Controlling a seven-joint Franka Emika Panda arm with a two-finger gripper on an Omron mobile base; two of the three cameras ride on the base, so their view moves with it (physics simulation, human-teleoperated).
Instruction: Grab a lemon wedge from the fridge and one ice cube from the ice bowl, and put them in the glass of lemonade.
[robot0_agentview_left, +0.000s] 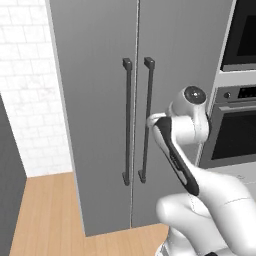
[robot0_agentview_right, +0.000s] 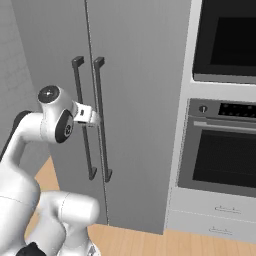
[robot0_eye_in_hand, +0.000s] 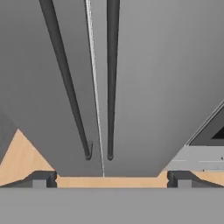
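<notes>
The fridge (robot0_agentview_left: 100, 125) stands closed, its two dark bar handles (robot0_agentview_left: 128, 120) side by side at the door seam. The claw (robot0_eye_in_hand: 111, 179), fingers spread wide apart and empty, faces the handles. A wall oven (robot0_agentview_right: 220, 145) stands just beside the fridge.
</notes>
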